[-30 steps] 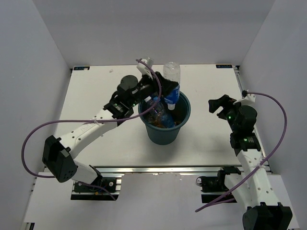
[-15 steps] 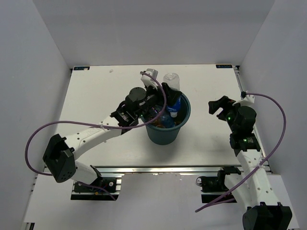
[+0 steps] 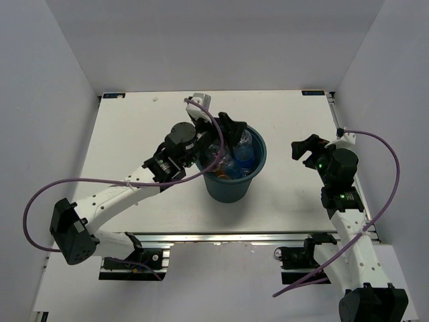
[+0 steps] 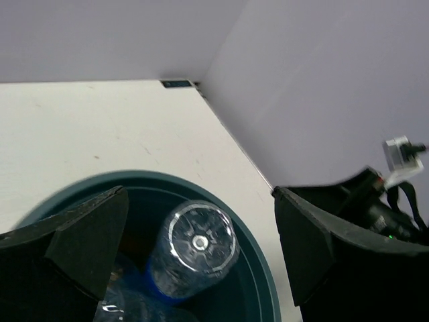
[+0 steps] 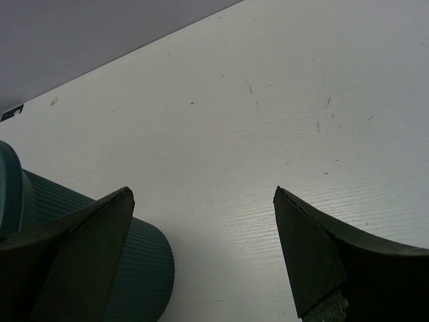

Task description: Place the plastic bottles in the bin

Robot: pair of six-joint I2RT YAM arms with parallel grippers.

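Observation:
The dark blue-grey bin (image 3: 229,186) stands mid-table with several plastic bottles inside. A clear bottle with a blue label (image 3: 244,150) lies uppermost in it, with orange-filled ones (image 3: 221,172) below. My left gripper (image 3: 226,136) hovers over the bin's back-left rim, open and holding nothing. In the left wrist view its gripper (image 4: 200,194) spreads wide above the bin rim (image 4: 258,258), with the clear bottle's base (image 4: 201,241) facing up just inside. My right gripper (image 3: 305,149) hangs open to the right of the bin. In the right wrist view that gripper (image 5: 201,191) frames bare table, the bin's ribbed wall (image 5: 144,268) at left.
White walls enclose the table (image 3: 134,134) on three sides. An aluminium rail (image 3: 221,236) runs along the near edge between the arm bases. A purple cable (image 3: 385,174) loops off the right arm.
My left gripper has opened and let go of the clear blue-labelled bottle, which dropped into the bin. The left arm has drawn back slightly to the left. The right arm has not moved.

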